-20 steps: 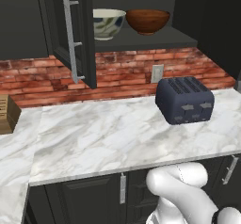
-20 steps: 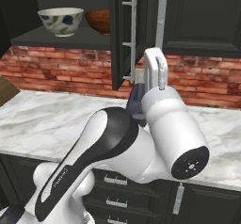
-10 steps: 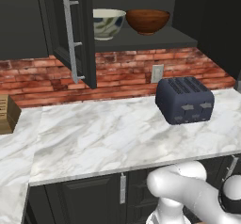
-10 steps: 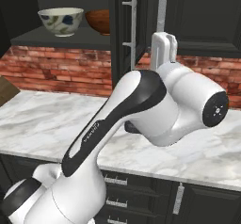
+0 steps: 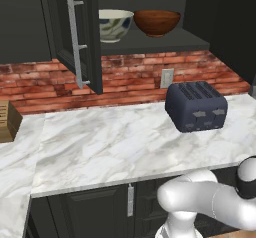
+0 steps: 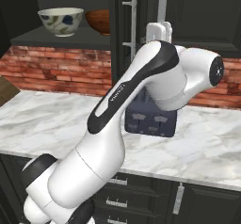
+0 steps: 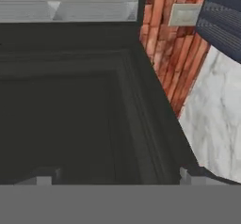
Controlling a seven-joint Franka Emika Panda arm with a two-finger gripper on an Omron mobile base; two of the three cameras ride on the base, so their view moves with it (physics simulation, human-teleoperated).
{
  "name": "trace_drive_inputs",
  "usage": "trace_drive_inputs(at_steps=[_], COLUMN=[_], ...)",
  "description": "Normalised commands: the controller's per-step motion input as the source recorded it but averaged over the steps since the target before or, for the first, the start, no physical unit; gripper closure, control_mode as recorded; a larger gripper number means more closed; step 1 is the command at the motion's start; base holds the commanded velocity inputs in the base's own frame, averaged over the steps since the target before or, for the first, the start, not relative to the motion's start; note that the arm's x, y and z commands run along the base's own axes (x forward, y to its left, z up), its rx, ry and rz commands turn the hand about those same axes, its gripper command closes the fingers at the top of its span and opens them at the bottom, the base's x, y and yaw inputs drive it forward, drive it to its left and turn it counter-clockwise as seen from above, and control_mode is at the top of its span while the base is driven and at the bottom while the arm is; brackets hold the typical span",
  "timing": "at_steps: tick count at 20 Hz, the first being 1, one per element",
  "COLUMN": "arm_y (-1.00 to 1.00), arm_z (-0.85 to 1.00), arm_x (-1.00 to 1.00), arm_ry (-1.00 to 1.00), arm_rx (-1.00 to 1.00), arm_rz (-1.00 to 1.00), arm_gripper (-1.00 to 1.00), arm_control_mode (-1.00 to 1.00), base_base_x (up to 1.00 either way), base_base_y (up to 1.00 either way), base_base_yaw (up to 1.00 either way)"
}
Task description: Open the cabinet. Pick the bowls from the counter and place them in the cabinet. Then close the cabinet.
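The tall black cabinet stands open, its left door swung out with a long silver handle. Both bowls sit side by side on its shelf: the cream-white bowl with blue marks and the reddish-brown wood bowl. My gripper is open and holds nothing. It faces a black door panel at close range, with a silver bar handle across the top of the hand view. In the right base view my hand is raised beside a silver bar handle.
A dark blue toaster stands on the white marble counter below the cabinet. A wall outlet is set in the red brick backsplash. A wooden knife block sits at the far left. My arm's elbow bulks over the counter.
My arm has swung its elbow out to the right and the hand has risen a little along the door. The bowls and the doors have not moved.
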Motion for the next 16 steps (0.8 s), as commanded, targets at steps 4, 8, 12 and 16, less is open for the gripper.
trace_drive_inputs(at_steps=[4, 8, 12, 16], arm_y=[0.91, 1.0, 1.0, 1.0], arm_z=[0.01, 0.15, 0.13, 0.0], arm_x=[0.36, 0.01, 0.01, 0.26], arm_ry=[0.18, 0.11, 0.02, -0.2], arm_rx=[0.03, 0.03, 0.02, 0.0], arm_rz=[0.24, 0.23, 0.15, -0.13], arm_gripper=[-1.0, -1.0, -1.0, -1.0], arm_control_mode=[-1.0, -1.0, -1.0, -1.0], base_base_x=[0.0, 0.0, 0.0, 0.0], base_base_y=[0.0, 0.0, 0.0, 0.0], base_base_yaw=[0.0, 0.0, 0.0, 0.0])
